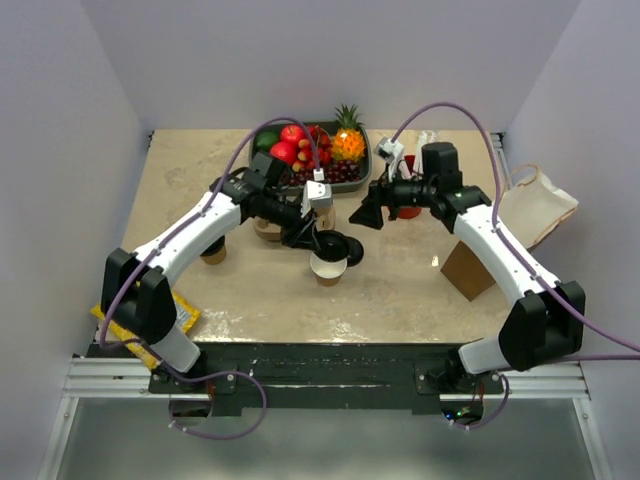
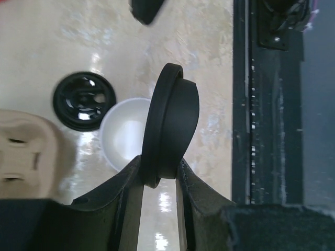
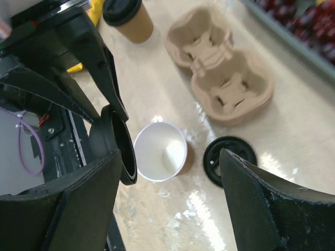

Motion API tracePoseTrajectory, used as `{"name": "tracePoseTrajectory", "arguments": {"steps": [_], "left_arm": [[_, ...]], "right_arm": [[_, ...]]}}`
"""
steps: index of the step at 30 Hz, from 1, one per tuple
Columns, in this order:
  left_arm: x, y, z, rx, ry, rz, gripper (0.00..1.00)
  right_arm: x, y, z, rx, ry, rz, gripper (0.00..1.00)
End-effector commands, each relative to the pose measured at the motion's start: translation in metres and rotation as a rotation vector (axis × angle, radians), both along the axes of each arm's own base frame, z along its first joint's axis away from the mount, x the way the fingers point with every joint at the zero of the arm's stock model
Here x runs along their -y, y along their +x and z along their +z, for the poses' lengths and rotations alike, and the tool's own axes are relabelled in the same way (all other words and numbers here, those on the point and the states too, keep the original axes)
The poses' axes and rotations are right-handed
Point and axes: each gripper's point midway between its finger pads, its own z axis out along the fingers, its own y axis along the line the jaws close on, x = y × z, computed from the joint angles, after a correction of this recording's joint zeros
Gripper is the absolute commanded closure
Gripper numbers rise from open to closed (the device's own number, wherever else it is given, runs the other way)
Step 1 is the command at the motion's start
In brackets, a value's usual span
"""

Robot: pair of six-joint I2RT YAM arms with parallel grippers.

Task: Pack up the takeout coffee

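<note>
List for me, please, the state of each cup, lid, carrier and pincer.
open cup: upright, uncovered
held lid: on edge, clamped
loose lid: lying flat beside the open cup
carrier: both holes empty
lidded cup: upright, closed, outside the carrier
left pincer: shut on the held lid
right pincer: open, empty

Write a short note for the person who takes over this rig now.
Left gripper: shut on a black lid, held on edge close to the open cup.
Right gripper: open, empty.
A second lid lies flat on the table beside that cup.
Done: one lidded cup stands outside the carrier.
Left: lid the open cup; probably set the cups into the carrier, whose two holes are empty.
</note>
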Motion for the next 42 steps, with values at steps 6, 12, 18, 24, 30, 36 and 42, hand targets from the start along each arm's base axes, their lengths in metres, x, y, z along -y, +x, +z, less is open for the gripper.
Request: {"name": "tracePoseTrajectory", "arguments": {"steps": [6, 12, 18, 24, 30, 36, 42], "left_arm": [[-0.008, -0.007, -0.017, -0.426, -0.017, 0.124, 0.73], [-0.006, -0.008, -0.027, -0.563, -0.029, 0.147, 0.71], [-0.001, -0.010, -0.040, -0.688, -0.042, 0.162, 0.69], [-0.002, -0.008, -0.055, -0.730, -0.005, 0.206, 0.68], [-0.003, -0.005, -0.063, -0.745, 0.010, 0.224, 0.63], [-0.003, -0.003, -0.068, -0.759, 0.019, 0.234, 0.62], [-0.007, 0.002, -0.070, -0.768, 0.022, 0.253, 0.62]], "right_arm": [[-0.012, -0.006, -0.018, -0.057, 0.028, -0.057, 0.22], [-0.013, -0.008, -0.034, -0.115, 0.011, -0.069, 0.22], [-0.012, -0.019, -0.053, -0.193, -0.003, -0.079, 0.22], [-0.008, -0.024, -0.081, -0.266, -0.048, -0.124, 0.22], [-0.012, -0.021, -0.092, -0.293, -0.078, -0.125, 0.22], [-0.017, -0.018, -0.102, -0.303, -0.098, -0.120, 0.22], [-0.021, -0.018, -0.108, -0.315, -0.109, -0.112, 0.22]]}}
